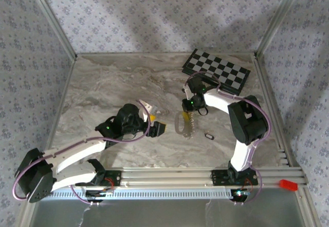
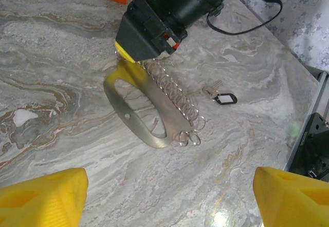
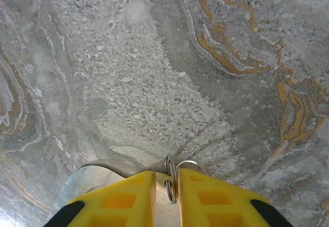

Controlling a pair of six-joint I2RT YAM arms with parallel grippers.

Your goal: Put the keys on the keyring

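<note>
Marble counter (image 1: 103, 83) under everything, with a checkerboard (image 1: 217, 71) just beyond the right gripper (image 3: 166, 178) at the far edge. Right gripper pinched narrow on one end of a flat metal plate (image 2: 149, 134), one or two rings caught in the slit between its fingers. Left gripper (image 2: 169, 186) spread wide and holding nothing, facing the plate from the other side. Plate lying flat on the counter, stretching away from the right gripper toward the base side. Along its edge, a loose chain of thin wire rings (image 2: 175, 96), the last few spilling off the free end. Smallest of all, a single key (image 2: 221, 96) with a black tag, flat on the counter near the right gripper, on its base-ward side and apart from the plate and rings. Probably light, stiff and slippery, and lying too flat to get fingers under easily. Best taken by the thicker black tag, or by the bow edge-on, leaving the hole free. Rings likely springy and quick to slide or tangle, so worth steadying through the plate, not one by one.
</note>
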